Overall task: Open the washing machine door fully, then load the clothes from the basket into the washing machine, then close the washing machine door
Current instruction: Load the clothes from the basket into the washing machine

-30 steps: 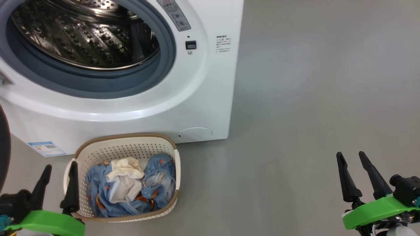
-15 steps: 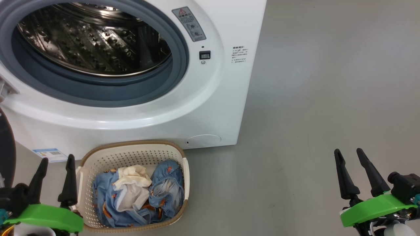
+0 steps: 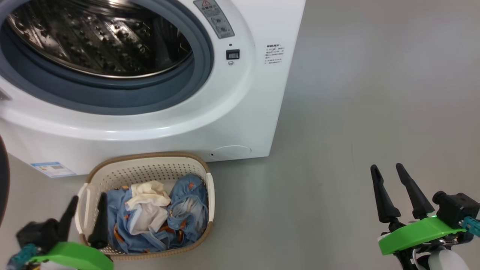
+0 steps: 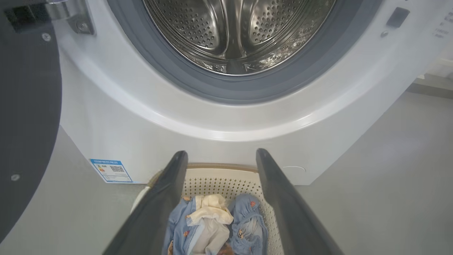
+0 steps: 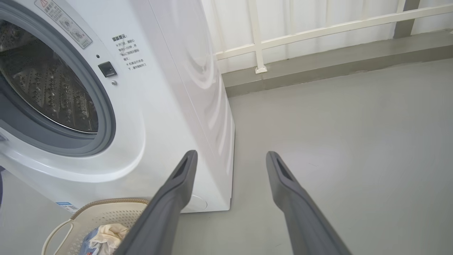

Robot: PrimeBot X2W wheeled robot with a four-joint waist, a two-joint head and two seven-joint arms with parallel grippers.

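Both jaws stand released and empty. Your left gripper (image 3: 89,197) hovers over the basket (image 3: 150,155) at its nine-o'clock rim. The clothes (image 3: 157,215) lie at its three o'clock, well apart from your right gripper (image 3: 386,167).

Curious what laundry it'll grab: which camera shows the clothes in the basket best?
The head view: the clothes lie whole in the basket, blue pieces and a cream one. The left wrist view frames them between the left gripper's fingers, cut off below. The right wrist view catches just a corner.
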